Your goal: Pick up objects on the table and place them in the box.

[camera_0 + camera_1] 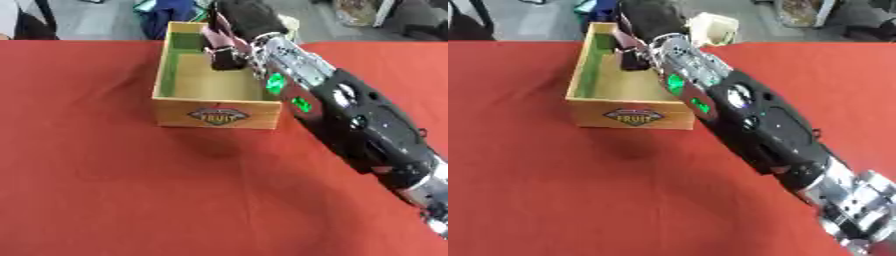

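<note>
A wooden box (216,114) with a "FRUIT" label on its front and a green inner lining stands on the red table (114,190). My right arm (754,120) reaches in from the lower right, over the box's right wall. The right hand (245,20) hangs above the far half of the box, with no object to be seen in it. My left hand is in no view.
A cream-coloured thing with a green spot (716,26) sits just beyond the box's far right corner, behind the hand. Dark items and a grey floor lie past the table's far edge.
</note>
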